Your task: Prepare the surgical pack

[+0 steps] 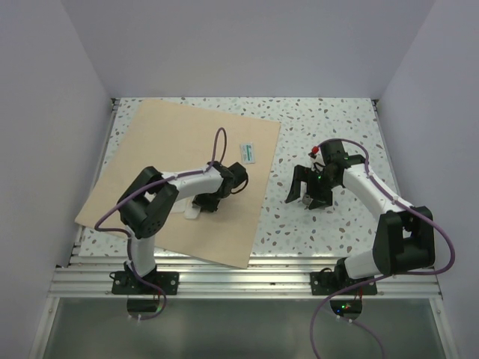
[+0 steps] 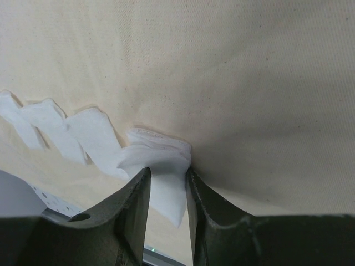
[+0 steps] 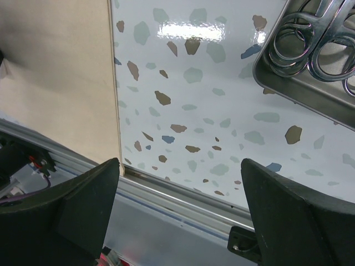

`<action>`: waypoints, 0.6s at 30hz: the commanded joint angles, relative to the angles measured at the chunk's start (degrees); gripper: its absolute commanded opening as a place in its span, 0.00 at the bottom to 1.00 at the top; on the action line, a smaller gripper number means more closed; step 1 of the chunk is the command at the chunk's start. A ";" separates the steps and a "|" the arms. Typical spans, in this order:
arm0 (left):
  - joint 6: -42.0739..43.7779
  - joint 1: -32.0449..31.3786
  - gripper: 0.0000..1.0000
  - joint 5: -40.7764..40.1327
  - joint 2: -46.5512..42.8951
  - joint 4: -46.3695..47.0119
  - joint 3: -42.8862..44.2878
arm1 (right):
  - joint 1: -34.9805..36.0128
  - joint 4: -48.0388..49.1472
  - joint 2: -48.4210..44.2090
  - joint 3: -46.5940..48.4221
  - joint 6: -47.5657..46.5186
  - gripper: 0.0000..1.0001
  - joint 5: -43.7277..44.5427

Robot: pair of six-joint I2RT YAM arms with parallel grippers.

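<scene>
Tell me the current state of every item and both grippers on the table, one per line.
Wrap sheet: spread flat, unfolded.
Gauze squares: fanned in a row on the sheet.
White packet: flat on the sheet.
Steel tray: upright on the bare table, off the sheet.
Ring-handled instruments: lying in the tray.
Left gripper: jaws partly open, astride the end gauze square.
Right gripper: jaws wide open, empty.

I see tan wrap sheet (image 1: pixel 165 142) flat, skewed, covering tabletop's (image 1: pixel 329 120) left half. White gauze squares (image 2: pixel 91 136) overlap in a row near its near edge. Steel tray (image 3: pixel 294 88) with scissors (image 3: pixel 310 39) on bare tabletop, right of sheet.
</scene>
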 commanded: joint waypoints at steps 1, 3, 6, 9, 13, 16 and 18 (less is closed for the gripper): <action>0.85 0.39 0.36 5.19 -0.79 7.33 -1.37 | -0.22 -0.92 0.03 2.20 -0.94 0.95 -0.11; 0.77 0.39 0.35 4.75 -0.88 7.07 -1.03 | -0.22 -0.74 0.03 2.11 -0.85 0.95 -0.19; -0.11 0.48 0.35 3.26 -1.05 5.92 -0.23 | -0.22 -0.83 0.20 2.11 -0.94 0.95 -0.19; -0.64 0.48 0.33 3.34 -1.67 5.05 0.38 | -0.13 -1.00 0.38 2.29 -0.94 0.95 -0.37; -0.29 0.48 0.32 3.96 -2.72 5.22 0.12 | -0.13 -1.18 0.47 2.46 -1.03 0.95 -0.19; 0.32 0.48 0.29 4.57 -2.81 5.92 -0.67 | -0.13 -1.09 0.64 2.55 -1.02 0.95 -0.28; 1.11 0.40 0.29 5.36 -2.81 6.88 -1.55 | -0.22 -1.09 0.47 2.55 -1.03 0.96 -0.19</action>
